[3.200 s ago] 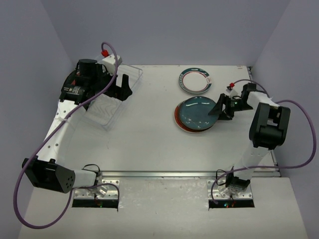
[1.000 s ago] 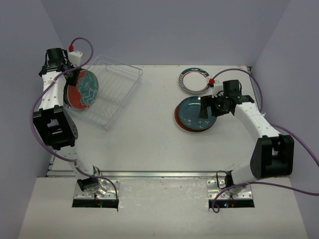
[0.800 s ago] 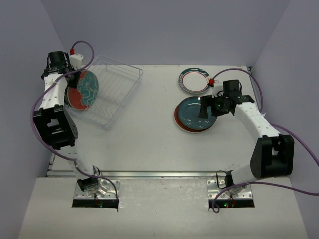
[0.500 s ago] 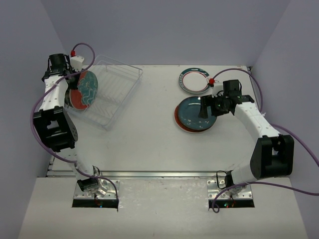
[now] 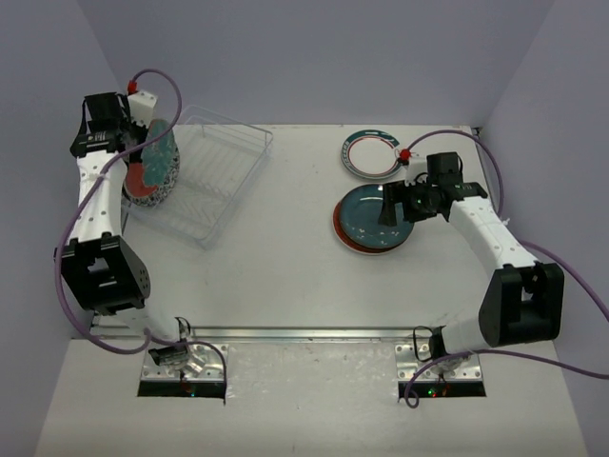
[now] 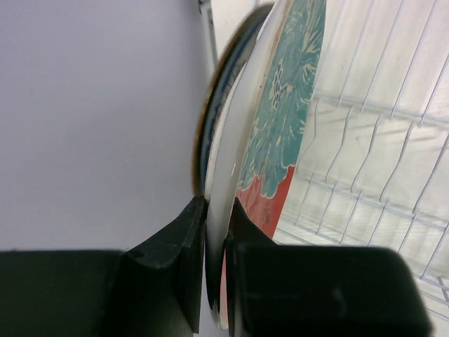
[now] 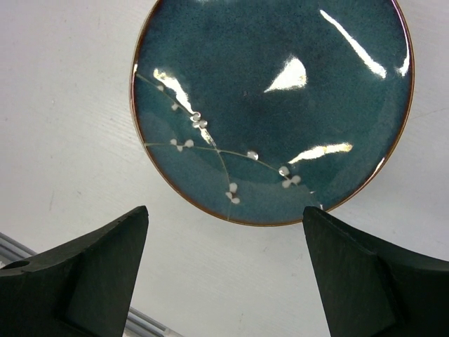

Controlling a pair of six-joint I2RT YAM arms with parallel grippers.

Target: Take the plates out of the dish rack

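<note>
Held plate: a teal-and-orange plate with white wave marks (image 5: 162, 162) stands on edge at the far left end of the dish rack, seen almost edge-on from above; in the left wrist view (image 6: 287, 105) its patterned face turns toward the rack's ribs.
Left gripper: the left gripper (image 5: 143, 150) is clamped on that plate's white rim, one finger (image 6: 172, 267) on the back and the other on the patterned face, with the rim pinched between them (image 6: 216, 242).
Second plate: a dark-rimmed plate (image 6: 205, 140) stands just behind the held one, on the wall side; whether the two touch cannot be told.
Dish rack: the clear plastic rack (image 5: 214, 176) lies at an angle on the left half of the table; its ribbed slots (image 6: 379, 175) on the near side of the held plate hold nothing.
Unloaded plates: a dark teal plate with white blossom sprigs (image 5: 371, 214) (image 7: 273, 105) lies flat on a red plate (image 5: 341, 234), of which only the rim shows; a white plate with a teal-and-red ring (image 5: 369, 152) lies flat just beyond them, nearer the back wall.
Right gripper: the right gripper (image 5: 402, 211) (image 7: 224, 217) hangs over the dark teal plate's right side, its fingers (image 7: 91, 274) spread wide and holding nothing.
Table: white surface (image 5: 285, 267), with both arm bases at its near edge.
</note>
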